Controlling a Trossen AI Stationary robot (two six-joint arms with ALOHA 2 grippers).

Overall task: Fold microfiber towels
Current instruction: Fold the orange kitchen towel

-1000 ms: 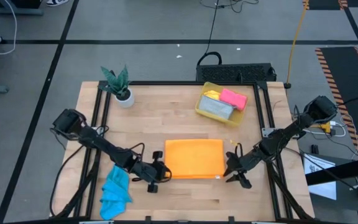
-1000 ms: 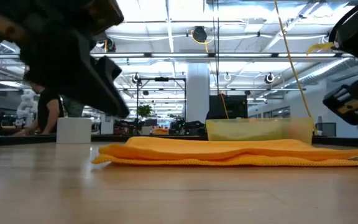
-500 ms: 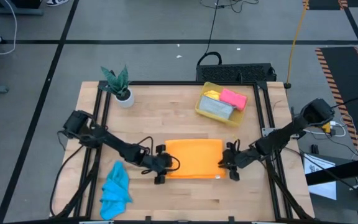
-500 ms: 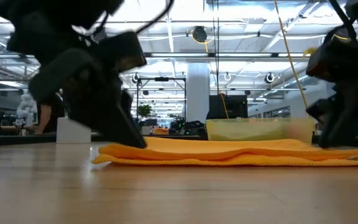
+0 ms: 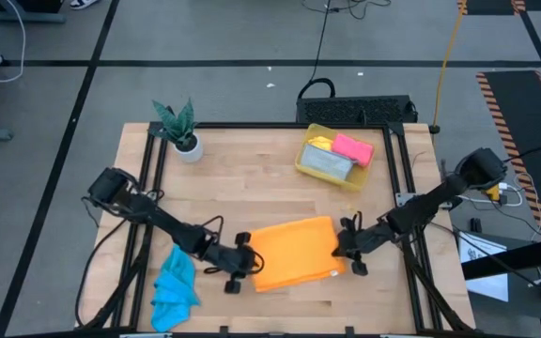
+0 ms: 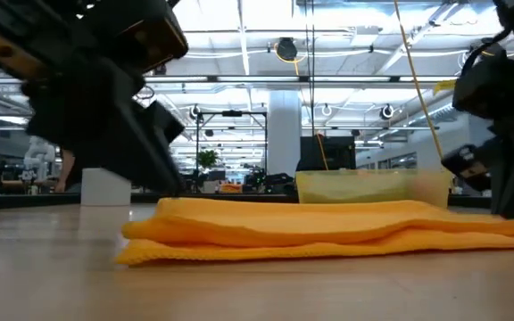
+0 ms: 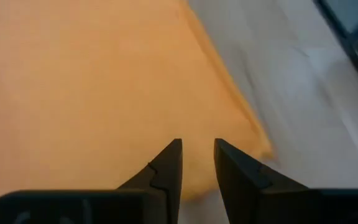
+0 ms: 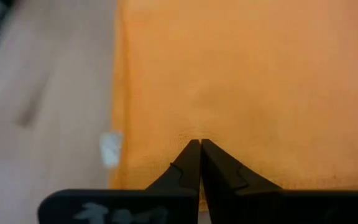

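An orange microfiber towel point(image 5: 294, 252), folded flat, lies askew on the wooden table near its front edge. My left gripper point(image 5: 249, 264) is at the towel's left end but isn't gripping it, with a narrow gap still showing between the fingers point(image 7: 197, 146). My right gripper point(image 5: 339, 250) is shut on the right end point(image 8: 201, 143). A blue towel point(image 5: 175, 286) lies crumpled at the front left. Pink, yellow and grey towels sit in the yellow bin point(image 5: 301, 161). My left gripper has the towel's left end point(image 7: 194, 180) just below its two parted fingers, which slant down from the table's left. The towel lies on the table. One layer or several, I cannot tell. My right gripper pinches a little cloth just inside the towel's right edge point(image 8: 194, 127) between its shut fingertips. It slants down from the table's right. The cloth puckers faintly at the tips. The towel lies on the table.
A small potted plant point(image 5: 181, 131) stands at the far left corner. The bin is at the far right. Bare wood lies between the towel and the plant. Black frame rails point(image 5: 148, 188) run along the table's sides.
Both grippers came in from the sides and sank onto the orange towel's ends. The right gripper shut there. The left gripper then drew back toward the near left, and the towel's left end slid with it toward the near edge. The towel now lies askew.
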